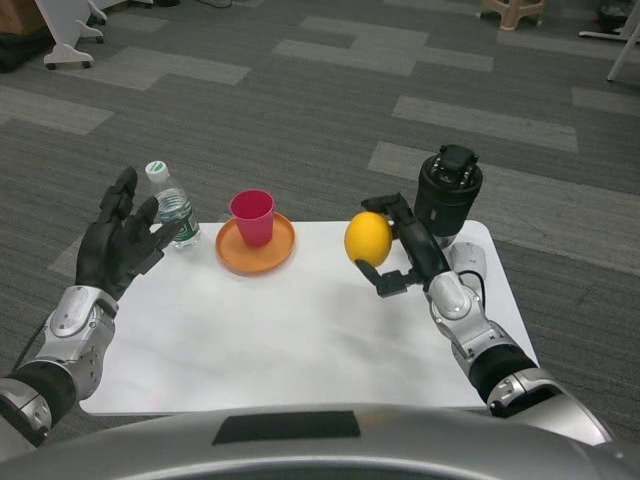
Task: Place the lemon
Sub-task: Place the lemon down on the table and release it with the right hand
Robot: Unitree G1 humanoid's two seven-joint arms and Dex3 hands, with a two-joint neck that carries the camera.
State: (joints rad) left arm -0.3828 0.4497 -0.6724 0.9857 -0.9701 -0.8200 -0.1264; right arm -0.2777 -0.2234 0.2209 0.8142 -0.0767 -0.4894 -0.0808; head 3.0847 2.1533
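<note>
Holding the lemon above the table, right side

Viewing from the head camera, I see the right hand (pixel 405 250) gripping the lemon (pixel 368 238) between its fingers, one digit curled over the top of the fruit and another hooked under it. The lemon sits at the hand's left, raised over the far right part of the white table (pixel 300 330); whether it touches the tabletop I cannot tell from this angle. It is plain yellow, no sticker or mark visible.

My left hand (pixel 122 240) hangs raised at the table's left edge, palm towards the camera, fingers spread apart and holding nothing. Its fingertips lie in front of the water bottle (pixel 172 210), which stands upright at the far left corner. The bottle has a white cap and a green-and-white label; the print on it is too small for me to read.

Just right of the bottle is an orange plate (pixel 256 246), with a red cup (pixel 253 217) standing upright on it. No writing shows on either. The lemon is well to the right of the plate, apart from it.

Behind the right hand, at the far right edge, stands a black cylindrical device (pixel 447 190), upright; I can make out no brand or lettering on it. A white object (pixel 468 262) lies beside the right forearm, partly hidden.
</note>
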